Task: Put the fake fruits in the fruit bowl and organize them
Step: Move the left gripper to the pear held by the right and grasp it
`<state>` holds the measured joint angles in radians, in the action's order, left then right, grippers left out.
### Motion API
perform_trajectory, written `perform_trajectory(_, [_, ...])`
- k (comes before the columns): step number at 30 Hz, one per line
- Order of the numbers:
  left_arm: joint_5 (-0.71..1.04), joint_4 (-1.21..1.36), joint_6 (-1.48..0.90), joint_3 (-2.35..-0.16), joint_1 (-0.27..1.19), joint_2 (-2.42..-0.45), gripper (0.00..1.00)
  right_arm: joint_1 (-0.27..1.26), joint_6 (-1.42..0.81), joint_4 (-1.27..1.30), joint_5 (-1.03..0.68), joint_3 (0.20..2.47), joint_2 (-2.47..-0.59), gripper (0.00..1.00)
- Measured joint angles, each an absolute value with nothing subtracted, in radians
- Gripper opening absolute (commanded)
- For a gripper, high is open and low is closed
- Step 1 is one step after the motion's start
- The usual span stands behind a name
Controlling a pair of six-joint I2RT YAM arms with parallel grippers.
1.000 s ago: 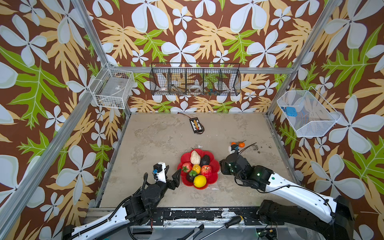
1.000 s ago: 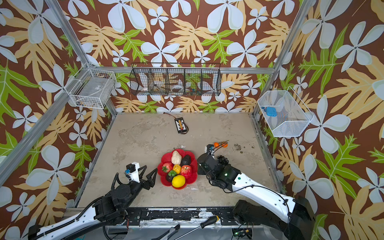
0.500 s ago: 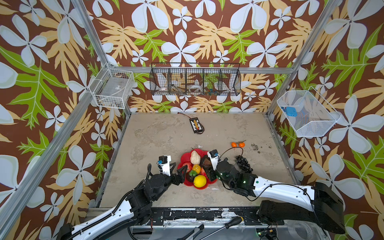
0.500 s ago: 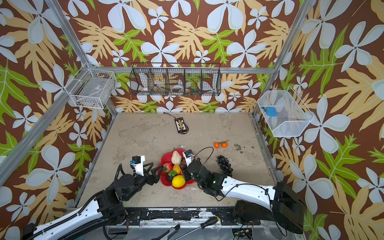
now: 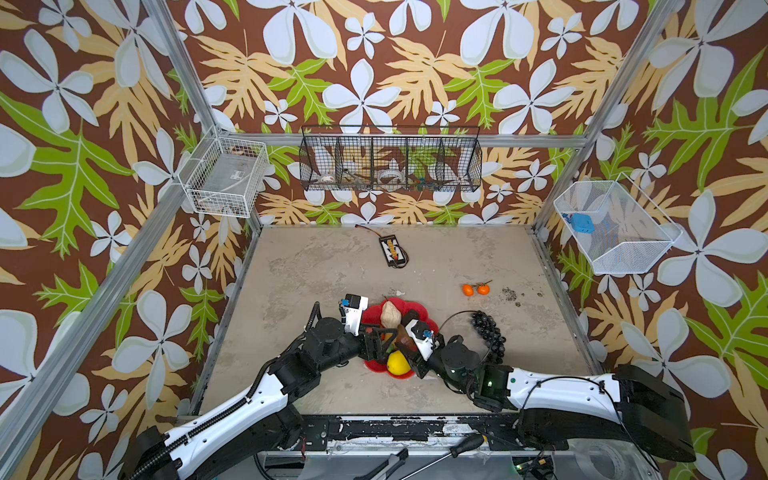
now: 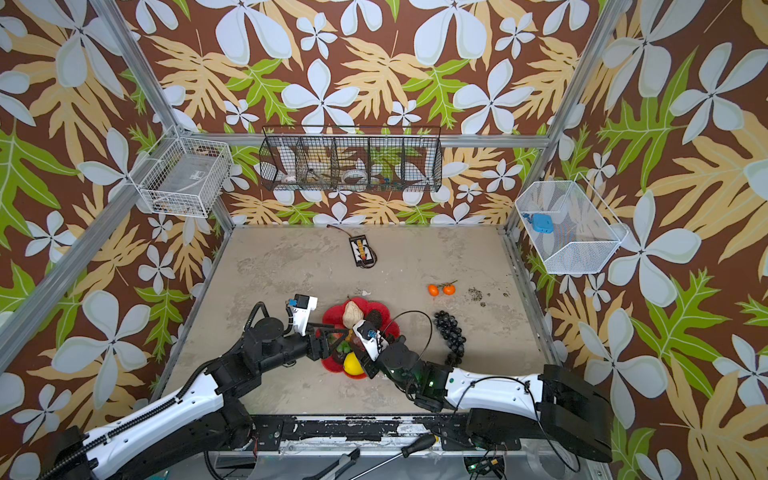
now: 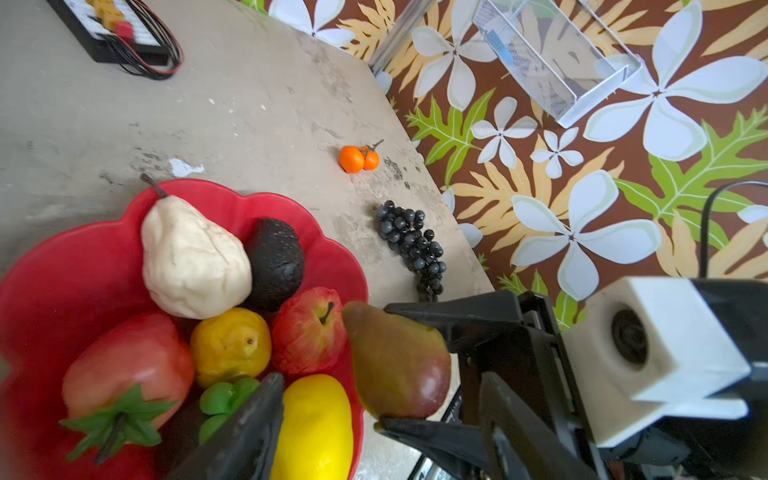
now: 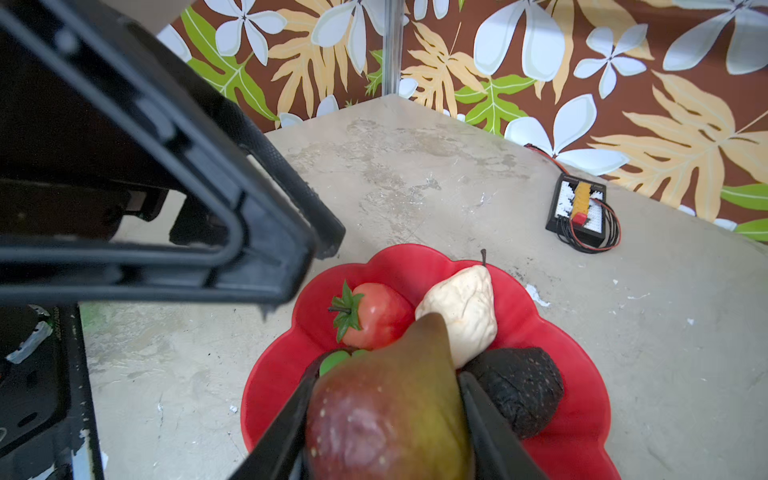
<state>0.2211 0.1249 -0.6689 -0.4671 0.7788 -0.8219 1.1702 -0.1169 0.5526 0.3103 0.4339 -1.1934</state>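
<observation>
The red flower-shaped fruit bowl (image 5: 372, 308) (image 8: 573, 432) holds a white pear (image 7: 187, 257), avocado (image 7: 276, 262), apple (image 7: 309, 332), small yellow-orange fruit (image 7: 230, 345), tomato (image 8: 374, 316) and lemon (image 5: 398, 362). Just above the bowl's near right part, my right gripper (image 8: 386, 376) is shut on a brown-green pear (image 8: 390, 411) (image 7: 395, 357). From the left my left gripper (image 5: 384, 341) reaches over the bowl, open, one finger (image 7: 249, 419) beside the lemon. The dark grape bunch (image 5: 488, 334) and two small oranges (image 5: 475, 289) lie on the table to the right.
A black device with a cable (image 5: 392, 250) lies at the back of the table. Wire baskets hang on the back wall (image 5: 390, 164), the left wall (image 5: 224, 178) and the right wall (image 5: 615, 226). A screwdriver (image 5: 457, 446) rests on the front frame.
My right gripper has carried the brown-green pear leftwards from beside the bowl to over it. The left gripper has moved right, in over the bowl's left side.
</observation>
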Motion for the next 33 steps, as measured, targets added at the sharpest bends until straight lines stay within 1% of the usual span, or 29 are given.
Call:
perform_trajectory(10, [0.293, 0.123, -0.678, -0.478, 0.756, -0.849, 0.71, 1.260, -0.008, 0.636, 0.459, 0.442, -1.287, 0.50])
perform_trajectory(12, [0.293, 0.123, -0.678, -0.478, 0.749, -0.853, 0.69, 1.277, 0.010, 0.648, 0.495, 0.442, -1.300, 0.50])
perform_trajectory(15, [0.296, 0.119, -0.681, -0.470, 0.725, -0.860, 0.63, 1.299, 0.034, 0.663, 0.533, 0.444, -1.312, 0.50])
perform_trajectory(20, [0.354, 0.125, -0.713, -0.458, 0.679, -0.897, 0.56, 1.329, 0.056, 0.691, 0.582, 0.450, -1.327, 0.50])
perform_trajectory(24, [0.396, 0.133, -0.730, -0.459, 0.677, -0.921, 0.53, 1.345, 0.061, 0.695, 0.604, 0.457, -1.345, 0.50])
perform_trajectory(28, [0.423, 0.144, -0.736, -0.459, 0.676, -0.931, 0.48, 1.356, 0.068, 0.697, 0.621, 0.461, -1.362, 0.50])
perform_trajectory(33, [0.428, 0.154, -0.750, -0.459, 0.676, -0.941, 0.47, 1.369, 0.079, 0.706, 0.636, 0.474, -1.385, 0.50])
